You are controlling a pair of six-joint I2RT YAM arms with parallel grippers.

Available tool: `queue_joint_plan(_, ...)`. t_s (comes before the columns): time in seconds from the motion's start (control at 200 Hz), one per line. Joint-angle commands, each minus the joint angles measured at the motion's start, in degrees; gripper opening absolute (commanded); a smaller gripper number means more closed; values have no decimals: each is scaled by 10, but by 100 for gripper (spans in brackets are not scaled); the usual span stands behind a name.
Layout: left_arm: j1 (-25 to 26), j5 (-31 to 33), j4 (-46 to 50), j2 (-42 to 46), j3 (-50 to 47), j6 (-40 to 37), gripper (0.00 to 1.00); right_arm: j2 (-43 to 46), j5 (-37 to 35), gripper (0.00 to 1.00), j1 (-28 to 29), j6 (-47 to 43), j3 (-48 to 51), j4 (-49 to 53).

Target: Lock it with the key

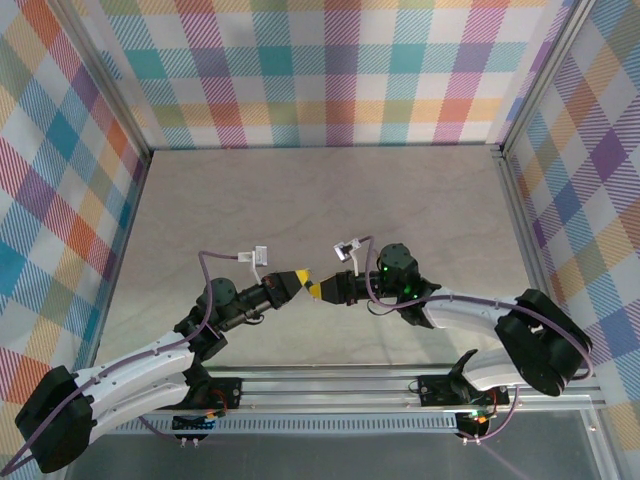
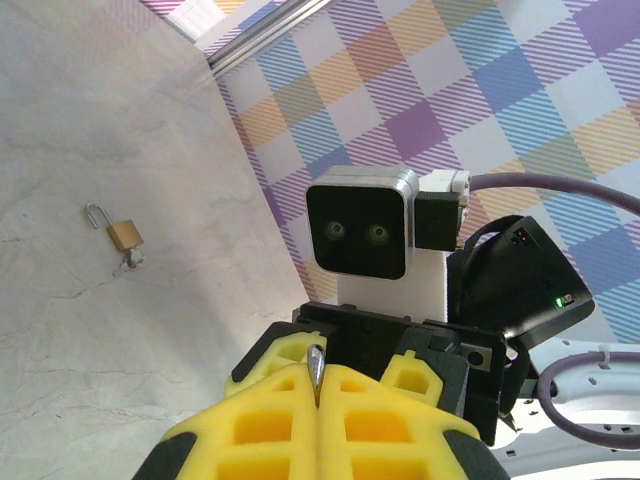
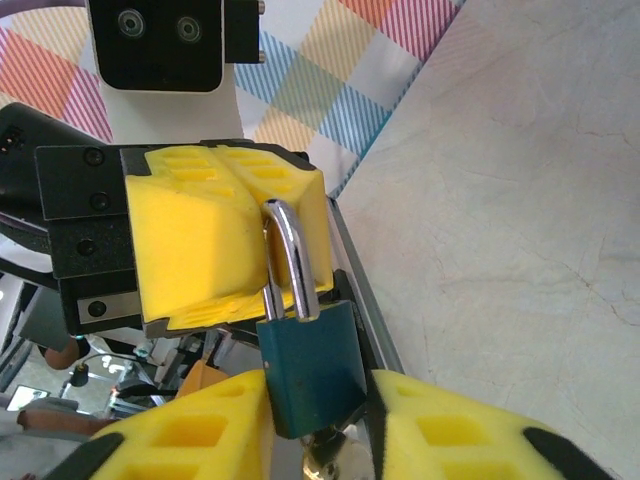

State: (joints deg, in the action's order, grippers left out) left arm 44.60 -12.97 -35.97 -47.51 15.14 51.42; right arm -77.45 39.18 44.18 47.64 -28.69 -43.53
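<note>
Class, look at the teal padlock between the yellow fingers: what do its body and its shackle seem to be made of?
Padlock body: likely metal under smooth teal coating, even dull sheen. Shackle: bare polished metal, probably steel, bright mirror-like highlights.

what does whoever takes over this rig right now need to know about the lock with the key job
Right pincer: part open around the body of the teal padlock, not yet gripping it.
Left pincer: shut, tips gripping the padlock's steel shackle.
Elsewhere: a small brass padlock lies on the table with its shackle open.
Done: the teal padlock is lifted and held by the left arm alone.
Left: I can't tell if the shackle is seated. Something brass hangs under the teal body, possibly the key, but it is too cropped to say. Check both before turning anything.
</note>
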Motion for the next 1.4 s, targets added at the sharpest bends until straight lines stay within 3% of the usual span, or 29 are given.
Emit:
queue_joint_plan(0.0,9,-26,-44,15,-2,7,0,21,-52,27,-3,-39,-22,100)
queue_joint_plan(0.235,11,-26,-40,26,-4,7,0,74,-142,38,-2,-124,-55,285)
queue_joint_plan(0.475,14,-30,-57,14,-1,7,0,85,-134,53,0,-135,-58,292)
queue_joint_plan(0.655,14,-21,-56,15,-4,7,0,113,-105,60,0,-132,-41,259)
queue_joint_plan(0.985,17,1,-40,5,2,-2,0,105,-73,70,1,-21,-8,165)
queue_joint_plan(1.265,17,2,-13,4,10,-15,0,87,-25,70,1,44,6,78)
queue_joint_plan(1.395,18,6,-19,-3,11,-12,0,54,-17,69,6,88,22,-8)
